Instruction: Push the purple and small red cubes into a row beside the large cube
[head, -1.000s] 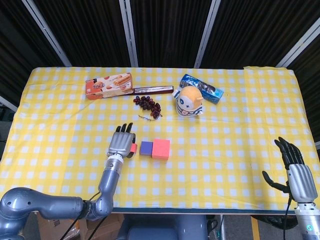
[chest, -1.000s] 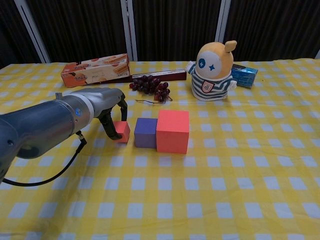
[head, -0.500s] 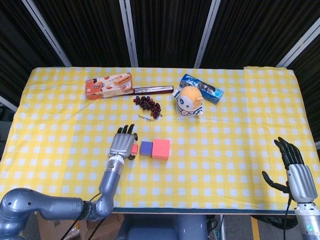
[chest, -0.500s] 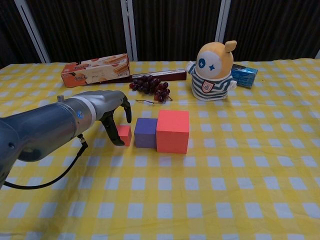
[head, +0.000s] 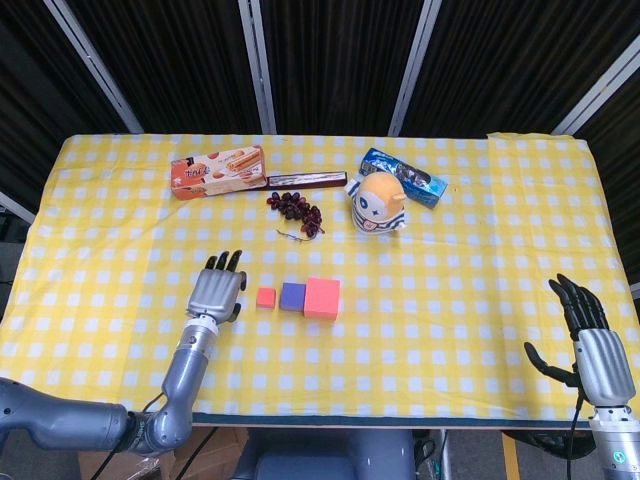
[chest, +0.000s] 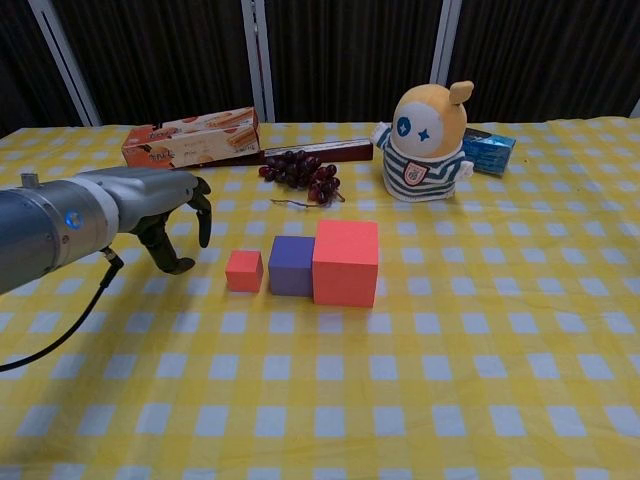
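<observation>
The large red cube (head: 322, 297) (chest: 345, 262) sits mid-table with the purple cube (head: 292, 296) (chest: 292, 266) touching its left side. The small red cube (head: 265, 297) (chest: 244, 270) lies just left of the purple one, with a thin gap between them. My left hand (head: 216, 293) (chest: 172, 222) hovers to the left of the small red cube, apart from it, fingers spread and holding nothing. My right hand (head: 586, 330) stays at the table's near right corner, fingers apart and empty; only the head view shows it.
A snack box (head: 217, 172) (chest: 191, 139), a dark bar (head: 306, 180), grapes (head: 296, 209) (chest: 301, 171), a plush toy (head: 378, 202) (chest: 426, 143) and a blue packet (head: 405, 176) line the far half of the yellow checked table (head: 450, 300).
My left hand has drawn back to the left, away from the small red cube. The right hand has not moved.
</observation>
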